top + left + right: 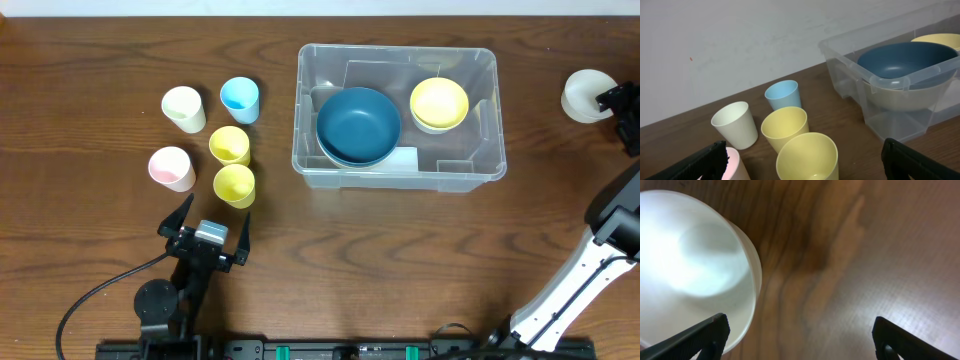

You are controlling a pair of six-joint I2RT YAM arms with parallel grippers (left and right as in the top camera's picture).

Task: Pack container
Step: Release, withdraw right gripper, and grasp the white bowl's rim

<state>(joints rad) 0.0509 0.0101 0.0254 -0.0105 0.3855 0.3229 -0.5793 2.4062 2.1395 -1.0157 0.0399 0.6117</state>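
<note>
The clear container [300, 150] stands at centre-right of the table, holding a dark blue bowl [358, 125] and a yellow bowl [439, 103]. To its left stand several cups: cream [184, 108], blue [240, 98], two yellow [229, 145] [234, 184] and pink [171, 167]. My left gripper [213, 215] is open just in front of the nearer yellow cup [807, 157], which sits just beyond its spread fingers [705, 162] without contact. My right gripper [800, 337] is open at the far right, over bare table beside a white cup [695, 265]; one finger overlaps the cup's rim.
In the left wrist view the container's rim [840, 55] and blue bowl [905, 60] lie to the right of the cups. The white cup [588, 95] is near the table's right edge. The right arm [575, 280] runs along the right side.
</note>
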